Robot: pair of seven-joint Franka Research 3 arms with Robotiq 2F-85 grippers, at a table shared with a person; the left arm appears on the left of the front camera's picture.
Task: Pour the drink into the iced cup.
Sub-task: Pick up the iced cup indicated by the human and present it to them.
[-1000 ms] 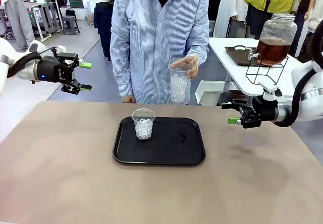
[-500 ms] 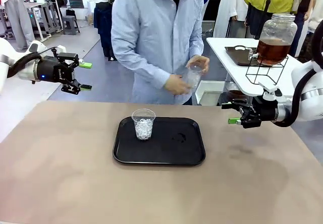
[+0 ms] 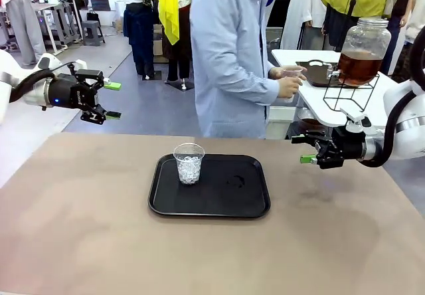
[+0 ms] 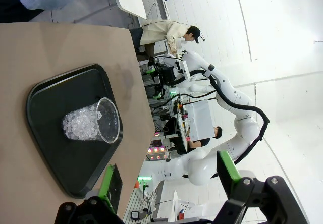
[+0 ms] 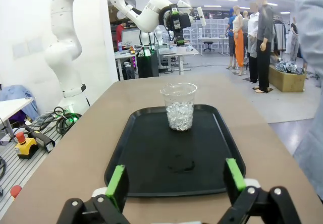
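1. You are working over a matte tan tabletop [image 3: 80, 228] in a busy lab. A flat black tray [image 3: 255, 210] with rounded corners lies at its middle.
2. A second ago the person stood behind the tray, facing you and holding up an ice-filled cup. Now they have turned to the white side table [image 3: 312, 102] beyond the tray's right, with their hands [image 3: 287, 84] raised there. They still have the cup.
3. That turn suggests they are going for the drink, so treat the pour as not yet begun.
4. The drink [image 3: 358, 68], translucent amber-brown, fills the lower part of a rounded clear glass jar [image 3: 364, 39] with a lid. The jar stands on a wire stand [image 3: 352, 96], well right of and beyond the tray.
5. A clear cup [image 3: 189, 163] of glinting crushed ice stands upright on the tray's left half, with no drink in it.
6. Neither arm has moved. The left end effector [image 3: 112, 100] hangs well left of the tray and the right end effector [image 3: 303, 148] just right of it. Both are released and empty.
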